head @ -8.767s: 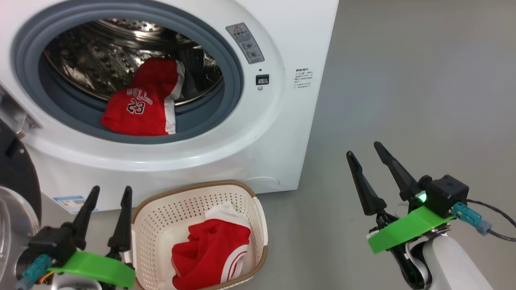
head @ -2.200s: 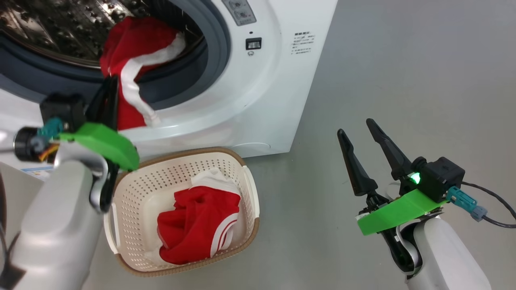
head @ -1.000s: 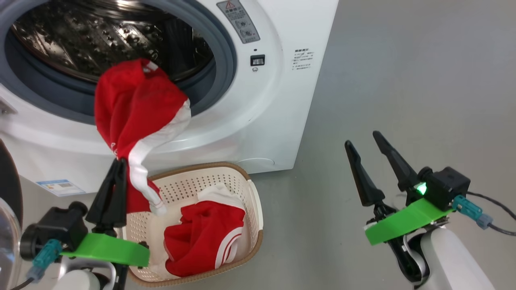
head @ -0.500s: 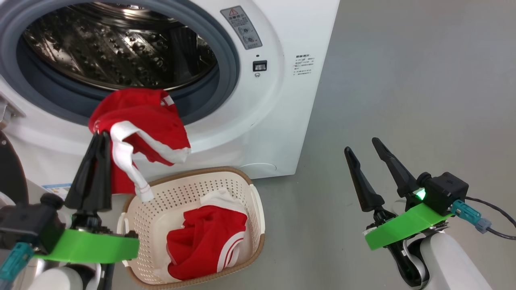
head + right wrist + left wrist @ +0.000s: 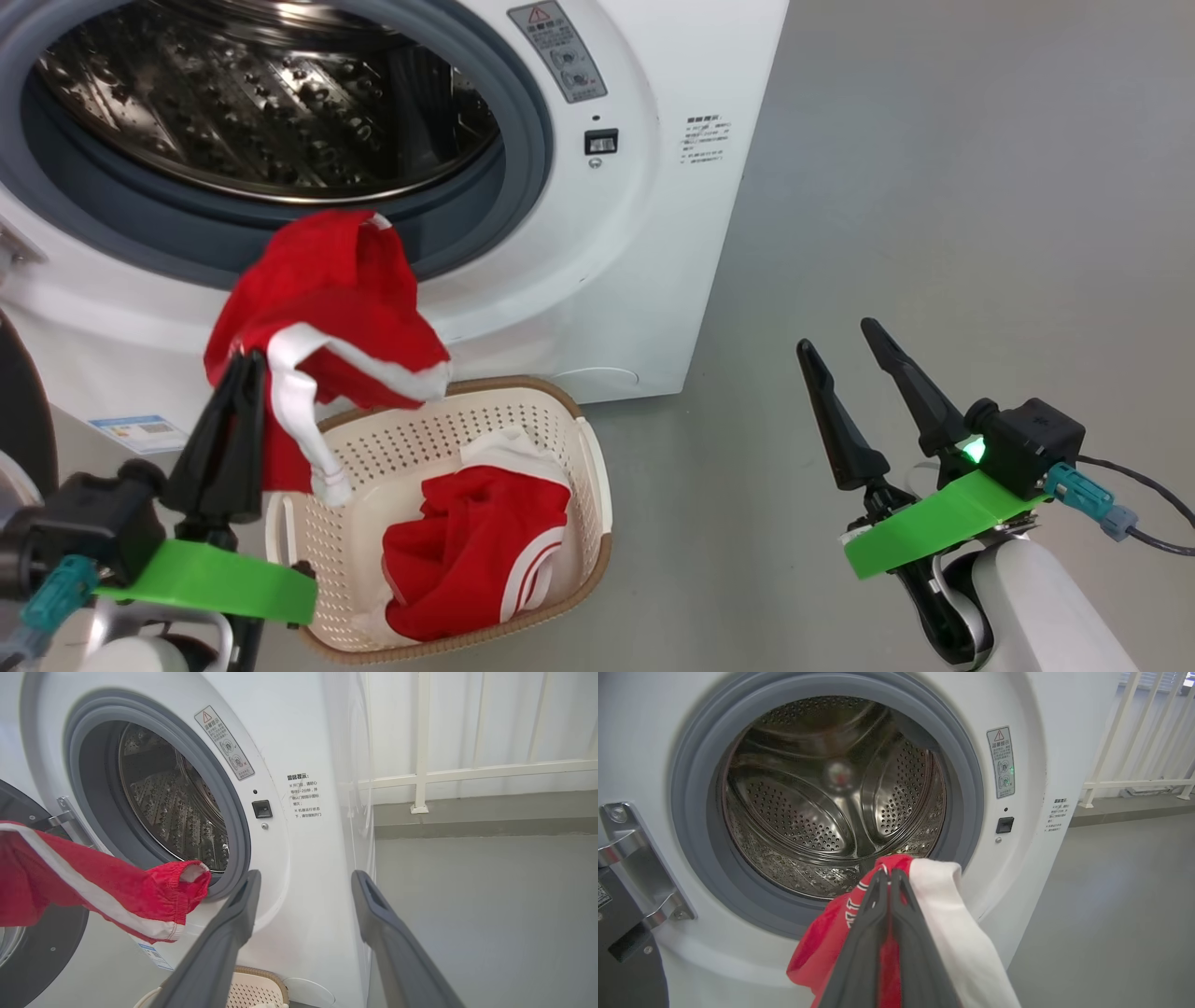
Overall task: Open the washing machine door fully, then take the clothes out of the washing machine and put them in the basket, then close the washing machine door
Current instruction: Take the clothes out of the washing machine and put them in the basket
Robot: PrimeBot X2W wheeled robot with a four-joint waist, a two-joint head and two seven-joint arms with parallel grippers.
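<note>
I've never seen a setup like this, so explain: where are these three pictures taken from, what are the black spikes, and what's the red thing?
A wheeled two-armed robot is emptying a washing machine. The wide picture comes from a camera on its head; the other two from its wrists, looking along each pincer's fingers, the black spikes. The left pincer is shut on a red jersey hanging in front of the steel drum. The right pincer is open and holds nothing. On the grey floor stands a cream basket with red shorts and a white garment in it.
</note>
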